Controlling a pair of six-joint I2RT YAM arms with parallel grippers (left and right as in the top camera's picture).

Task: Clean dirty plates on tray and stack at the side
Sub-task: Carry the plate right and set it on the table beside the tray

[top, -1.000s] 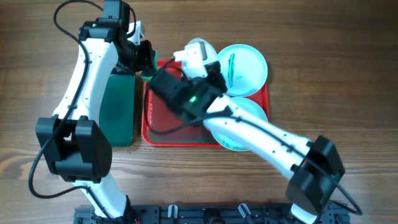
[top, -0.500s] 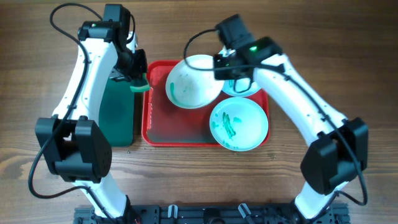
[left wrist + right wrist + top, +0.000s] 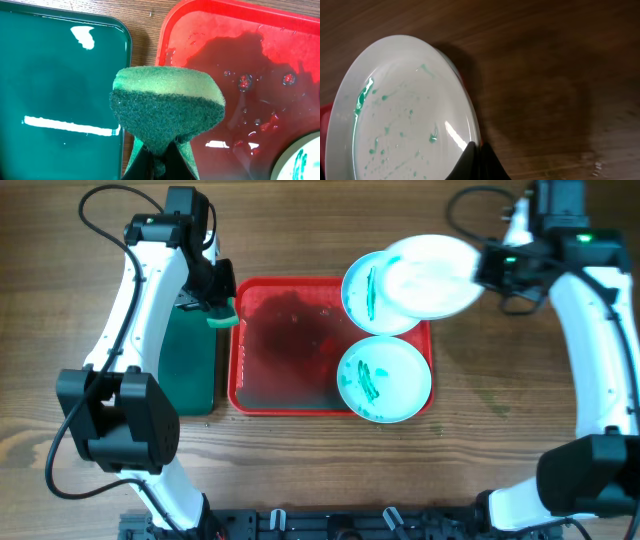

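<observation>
My right gripper (image 3: 482,268) is shut on the rim of the white plate (image 3: 430,276) and holds it in the air above the tray's far right corner. In the right wrist view the white plate (image 3: 405,110) carries faint green smears, with my jaws (image 3: 476,150) pinching its edge. Two turquoise-rimmed plates lie on the red tray (image 3: 285,340): one at the back (image 3: 365,292) and one at the front (image 3: 384,379), both with green streaks. My left gripper (image 3: 161,165) is shut on a green sponge (image 3: 167,107) over the tray's left rim (image 3: 165,45).
A dark green tray (image 3: 188,360) lies left of the red tray, also in the left wrist view (image 3: 60,95). The red tray's bare left half is wet. Brown wooden table (image 3: 500,400) lies to the right of the tray.
My right gripper has lifted the white plate from the tray's left half and swung it right and back, past the tray's right edge. The left arm with the sponge has barely moved.
</observation>
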